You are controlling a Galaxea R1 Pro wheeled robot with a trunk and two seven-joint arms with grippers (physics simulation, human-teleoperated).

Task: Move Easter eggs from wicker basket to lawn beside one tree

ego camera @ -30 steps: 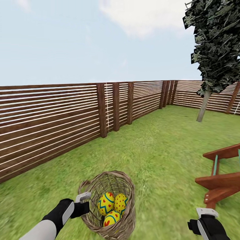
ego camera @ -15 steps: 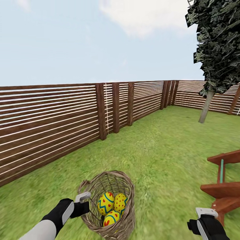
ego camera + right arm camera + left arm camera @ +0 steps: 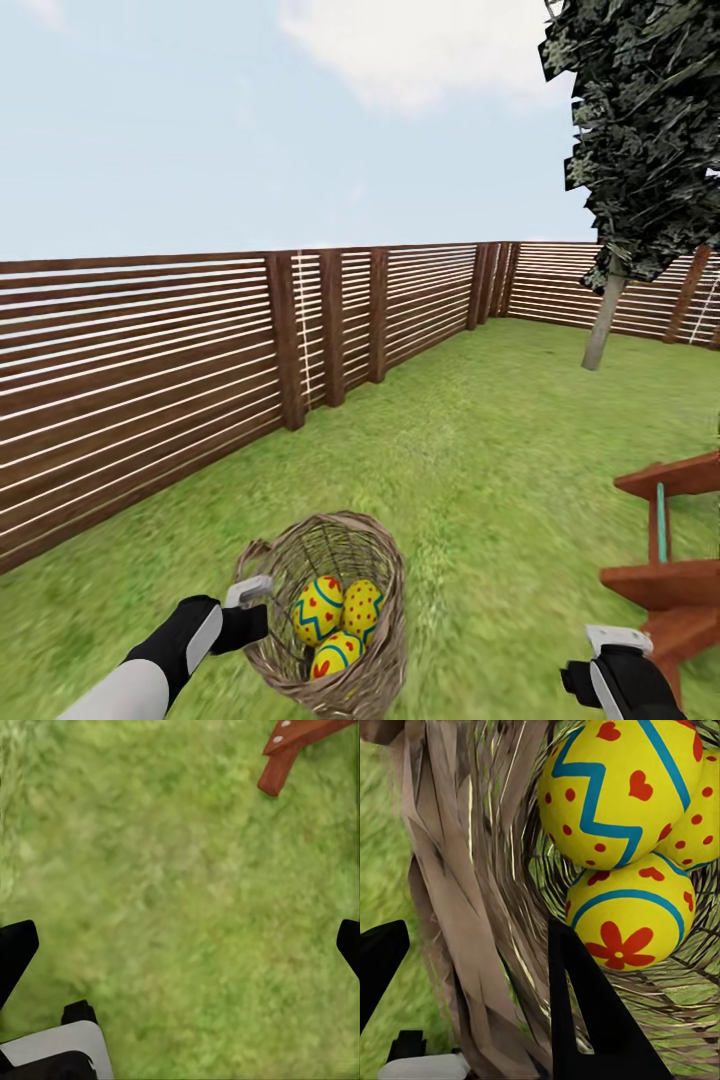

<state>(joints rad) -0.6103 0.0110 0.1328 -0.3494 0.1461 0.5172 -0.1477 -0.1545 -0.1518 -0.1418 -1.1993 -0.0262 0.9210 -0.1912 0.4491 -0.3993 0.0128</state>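
Camera panned right; left gripper jaws clamp wicker basket wall, right gripper wide.

Setting: an outdoor domestic garden. Evidence: green lawn underfoot, open sky above, a brown horizontal-slat wooden fence enclosing the plot and turning a corner, one slim-trunked tree near it, and red-brown timber garden furniture on the grass.
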